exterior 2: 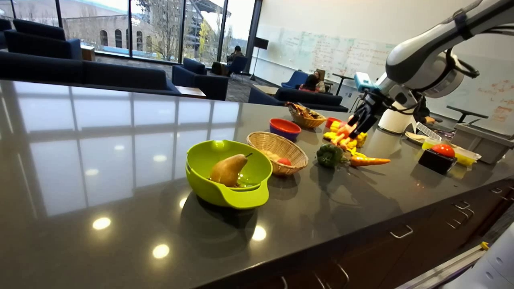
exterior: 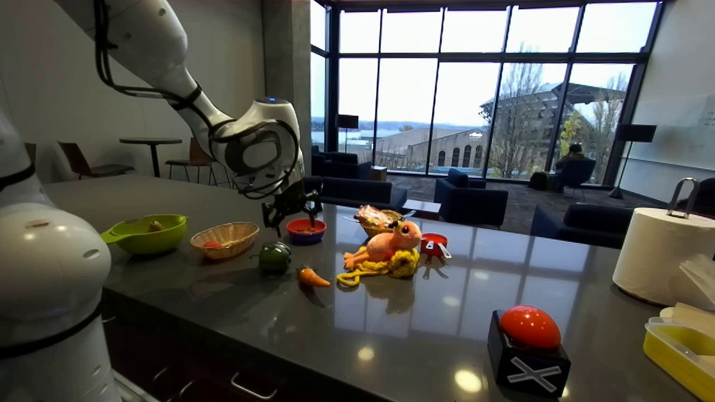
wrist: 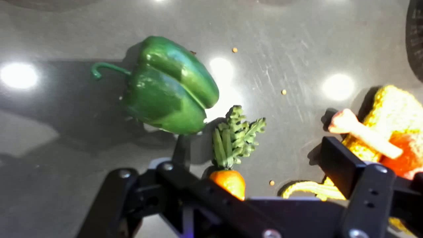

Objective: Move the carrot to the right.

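The orange toy carrot (exterior: 314,277) lies on the dark counter beside a green pepper (exterior: 274,258). The carrot (exterior 2: 368,161) also shows in an exterior view with its tip pointing away from the pepper (exterior 2: 329,155). In the wrist view its green leaves and orange top (wrist: 229,182) show, while its lower part is hidden behind the gripper. My gripper (exterior: 295,222) is open and empty, above the counter. In the wrist view the gripper's (wrist: 256,140) fingers stand wide apart, with the carrot's leaves seen between them, nearer the left finger.
An orange plush toy (exterior: 385,245) on yellow yarn lies close to the carrot. A red and purple bowl (exterior: 306,230), a wicker basket (exterior: 225,241) and a green colander (exterior: 151,237) stand nearby. A red button box (exterior: 529,352) stands near the counter edge.
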### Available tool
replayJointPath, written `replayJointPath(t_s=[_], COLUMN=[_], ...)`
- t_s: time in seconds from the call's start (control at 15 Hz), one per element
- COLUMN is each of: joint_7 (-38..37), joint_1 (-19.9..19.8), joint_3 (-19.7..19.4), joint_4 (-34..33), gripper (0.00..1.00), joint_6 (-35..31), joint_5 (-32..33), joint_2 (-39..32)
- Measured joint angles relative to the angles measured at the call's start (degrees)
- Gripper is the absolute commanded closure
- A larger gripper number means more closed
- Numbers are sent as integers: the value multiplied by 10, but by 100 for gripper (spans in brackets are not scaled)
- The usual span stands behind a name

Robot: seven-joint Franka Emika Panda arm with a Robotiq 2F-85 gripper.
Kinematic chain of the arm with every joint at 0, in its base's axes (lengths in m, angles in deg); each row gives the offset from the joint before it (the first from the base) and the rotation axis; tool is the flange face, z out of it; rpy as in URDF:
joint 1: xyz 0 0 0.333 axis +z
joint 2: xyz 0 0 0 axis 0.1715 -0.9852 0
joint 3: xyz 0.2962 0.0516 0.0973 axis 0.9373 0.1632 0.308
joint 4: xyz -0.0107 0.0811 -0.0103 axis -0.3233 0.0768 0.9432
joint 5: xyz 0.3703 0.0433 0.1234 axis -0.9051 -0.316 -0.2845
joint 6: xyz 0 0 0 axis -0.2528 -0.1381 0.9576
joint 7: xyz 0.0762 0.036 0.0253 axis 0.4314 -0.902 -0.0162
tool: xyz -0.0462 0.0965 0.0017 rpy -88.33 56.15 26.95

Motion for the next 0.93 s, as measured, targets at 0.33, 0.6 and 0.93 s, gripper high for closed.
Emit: replayJointPath(t_s=[0.33,0.6,0.93], joint_7=[96,205,355], joint_1=[29,44,46], joint_3=[9,11,13], joint_4=[-28,-42,-58], gripper=[0,0,0], joint_6=[100,160,235], joint_5=[2,2,3], joint_2=[51,68,82])
